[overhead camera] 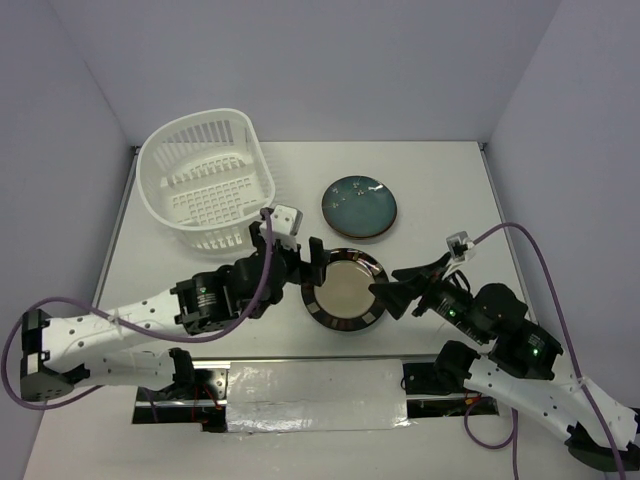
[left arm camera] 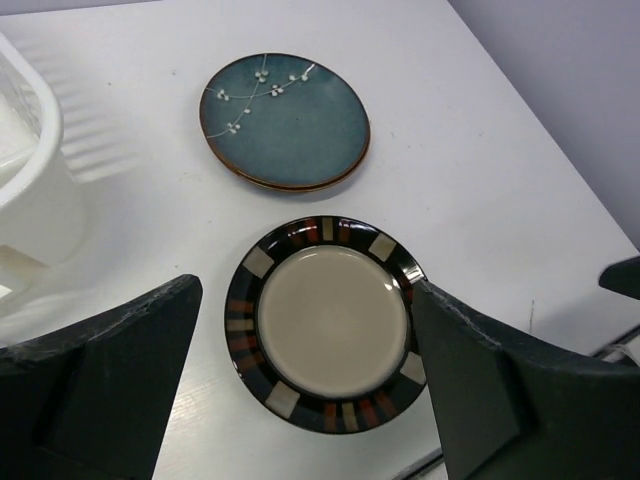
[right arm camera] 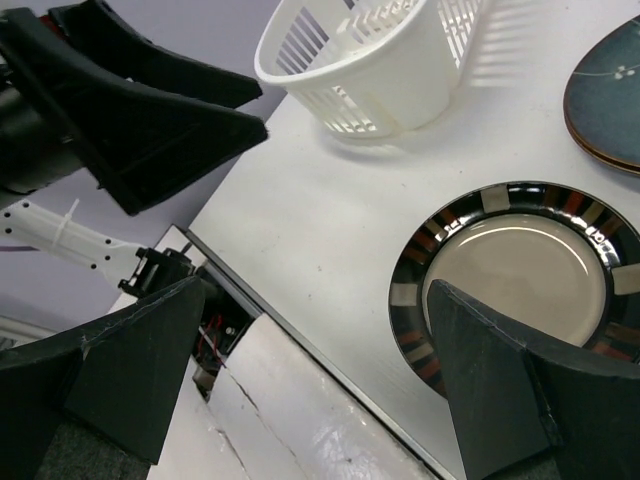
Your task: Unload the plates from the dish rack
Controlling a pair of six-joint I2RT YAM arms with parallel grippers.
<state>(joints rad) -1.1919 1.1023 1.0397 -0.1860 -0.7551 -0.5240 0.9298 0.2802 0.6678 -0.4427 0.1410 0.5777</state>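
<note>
The white dish rack stands at the back left, and no plate shows inside it. A teal-blue plate lies flat on the table to its right. A beige-centred plate with a dark striped rim lies flat nearer the arms. My left gripper is open and empty, above that plate's left edge. My right gripper is open and empty at its right edge. The left wrist view shows the beige plate between the spread fingers and the teal plate beyond. The right wrist view shows the beige plate and rack.
The table's near edge with a metal strip runs below the beige plate. Side walls close in the table left and right. My left arm's gripper shows in the right wrist view, near the rack.
</note>
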